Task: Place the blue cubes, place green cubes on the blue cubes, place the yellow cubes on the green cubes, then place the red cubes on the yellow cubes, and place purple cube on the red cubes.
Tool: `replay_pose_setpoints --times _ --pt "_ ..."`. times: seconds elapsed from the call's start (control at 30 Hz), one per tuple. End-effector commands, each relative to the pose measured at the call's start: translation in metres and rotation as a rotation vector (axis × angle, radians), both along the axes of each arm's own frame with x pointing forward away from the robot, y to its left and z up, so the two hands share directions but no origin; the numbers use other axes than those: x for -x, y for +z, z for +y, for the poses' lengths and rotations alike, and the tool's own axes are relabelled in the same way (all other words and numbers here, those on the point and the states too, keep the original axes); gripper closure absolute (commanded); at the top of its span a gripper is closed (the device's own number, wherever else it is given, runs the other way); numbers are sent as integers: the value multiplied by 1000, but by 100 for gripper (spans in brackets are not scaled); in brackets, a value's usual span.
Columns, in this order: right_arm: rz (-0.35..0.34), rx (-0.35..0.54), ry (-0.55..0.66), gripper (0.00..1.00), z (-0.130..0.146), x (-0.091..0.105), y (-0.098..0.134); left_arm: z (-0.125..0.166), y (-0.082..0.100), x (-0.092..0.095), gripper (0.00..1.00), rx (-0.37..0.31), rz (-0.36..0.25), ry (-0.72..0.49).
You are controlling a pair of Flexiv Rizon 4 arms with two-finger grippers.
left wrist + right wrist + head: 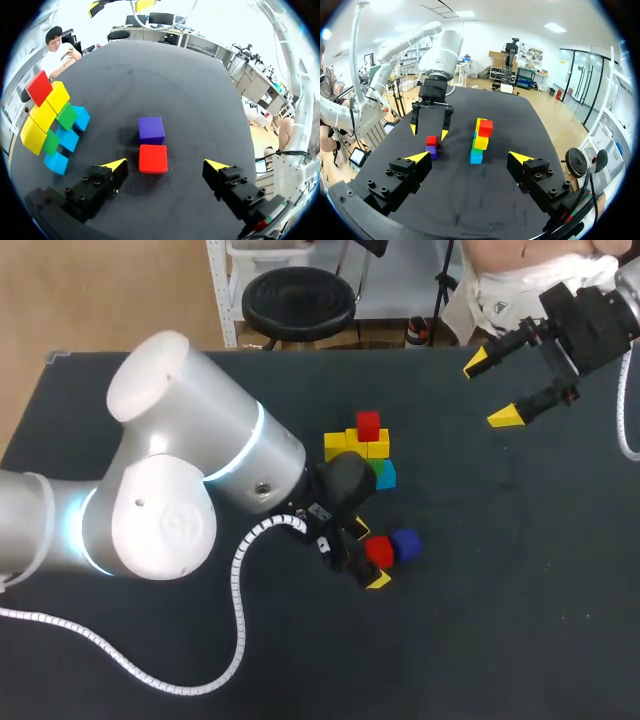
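1. My left gripper (368, 555) hangs low over the table (500, 640), a little nearer me than the stack. Its claw is wide, with nothing in its grip.
2. In the left wrist view the left gripper (165, 166) has the loose red cube (153, 158) between its two yellow tips. Dark table shows on both sides of the cube, so neither finger touches it. The cube sits closer to one tip than to the other.
3. The purple cube (151, 130) lies on the table just beyond that red cube, ahead of the fingers. The two are edge to edge and seem to touch.
4. From overhead the loose red cube (378, 551) and the purple cube (405, 544) sit side by side, with the purple one on the side toward my right arm.
5. The stack (362, 452) stands near the middle of the table, close to the left wrist. It has blue cubes (67, 138) at the base, green cubes (66, 116) on them and yellow cubes (44, 115) on the green. One red cube (39, 87) sits on the yellow layer at one end.
6. My right gripper (491, 390) is held above the far right part of the table, well apart from every cube. Its claw is wide and holds nothing.
7. In the right wrist view the right gripper (469, 158) looks across at the stack (480, 142). The left gripper (428, 132) shows beyond it, tips pointing down just above the loose pair.
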State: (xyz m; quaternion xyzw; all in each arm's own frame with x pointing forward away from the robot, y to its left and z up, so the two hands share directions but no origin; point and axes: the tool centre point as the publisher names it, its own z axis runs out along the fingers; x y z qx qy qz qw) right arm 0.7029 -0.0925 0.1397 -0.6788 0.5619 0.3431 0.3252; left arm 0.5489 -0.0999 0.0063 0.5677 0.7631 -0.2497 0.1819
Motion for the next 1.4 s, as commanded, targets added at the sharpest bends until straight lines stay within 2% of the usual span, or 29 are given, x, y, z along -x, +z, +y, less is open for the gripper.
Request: replay_pose_setpoints --times 0.03,0.37,0.73,0.8,0.83,0.87,1.03,1.27,1.4 --pt "-1 -1 1 0 0 0 0 -3 -1 0 4 -2 -4 6" --pt "-1 -1 1 0 0 0 0 -6 1 -1 12 -1 -19 8" --pt "-1 -1 1 0 0 0 0 -12 -4 -3 25 -12 -53 -5" --pt "-1 -1 1 0 0 0 0 -12 -7 -3 31 -16 -53 -7" --pt "-1 -1 1 0 0 0 0 -13 -7 -3 40 -20 -54 -10" --pt "-1 -1 1 0 0 0 0 -13 -8 -3 56 -21 -54 -13" --pt "-1 -1 1 0 0 0 0 -10 -2 -2 100 -25 -73 -14" --pt "-1 -1 1 0 0 0 0 -1 9 5 100 -35 -88 -18" --pt "-1 -1 1 0 0 0 0 6 23 13 100 -35 -99 -53"
